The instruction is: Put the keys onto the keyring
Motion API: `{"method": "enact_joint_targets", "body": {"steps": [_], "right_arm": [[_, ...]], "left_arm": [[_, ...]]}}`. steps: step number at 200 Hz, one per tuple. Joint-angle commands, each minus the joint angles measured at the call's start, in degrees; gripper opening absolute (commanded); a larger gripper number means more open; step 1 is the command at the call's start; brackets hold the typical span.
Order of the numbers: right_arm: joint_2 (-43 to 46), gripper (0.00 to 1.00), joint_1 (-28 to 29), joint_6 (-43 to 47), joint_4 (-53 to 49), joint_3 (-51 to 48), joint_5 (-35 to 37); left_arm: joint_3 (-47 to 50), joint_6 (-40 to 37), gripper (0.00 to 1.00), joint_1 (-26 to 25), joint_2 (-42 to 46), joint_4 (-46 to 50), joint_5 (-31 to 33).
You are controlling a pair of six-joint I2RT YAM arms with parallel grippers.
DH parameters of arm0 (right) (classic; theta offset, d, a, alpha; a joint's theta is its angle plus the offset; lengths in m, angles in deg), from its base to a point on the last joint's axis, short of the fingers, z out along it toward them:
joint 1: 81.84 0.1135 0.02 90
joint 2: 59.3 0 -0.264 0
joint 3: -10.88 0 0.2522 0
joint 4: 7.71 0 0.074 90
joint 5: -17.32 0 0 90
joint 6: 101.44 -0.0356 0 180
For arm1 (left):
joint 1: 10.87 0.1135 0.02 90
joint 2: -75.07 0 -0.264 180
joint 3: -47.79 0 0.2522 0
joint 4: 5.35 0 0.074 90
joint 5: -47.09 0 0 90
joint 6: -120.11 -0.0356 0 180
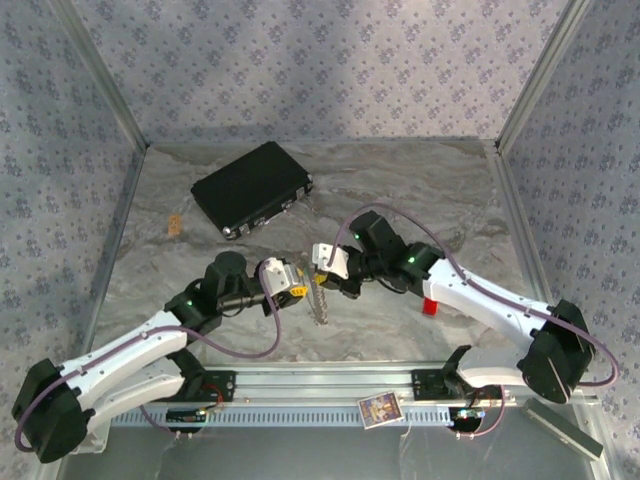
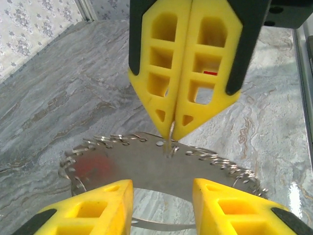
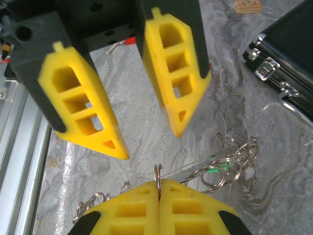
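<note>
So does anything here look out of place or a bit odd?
One thing: a small printed card lies askew on the metal rail, away from where the work is happening. Otherwise nothing looks spilled or broken.

I find no legible text, number, brand or sign in any view. The small card (image 1: 380,410) on the aluminium rail (image 1: 300,385) by my bases carries a coloured print, too small to read. The latches of the black case (image 3: 288,54) bear no readable marking.
</note>
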Motion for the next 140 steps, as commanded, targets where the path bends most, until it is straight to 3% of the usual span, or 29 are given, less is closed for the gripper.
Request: {"method": "enact_joint_targets", "body": {"steps": [1, 140], "right_arm": [[0.07, 0.00, 0.87, 2.26, -1.13, 2.41, -0.81], [0.42, 0.00, 3.12, 1.53, 1.72, 2.04, -0.50]], "left_arm": [[0.18, -1.79, 0.36, -0.29, 0.60, -4.51, -2.22], [0.51, -0.27, 0.29, -0.62, 0.69, -3.12, -5.88]]}}
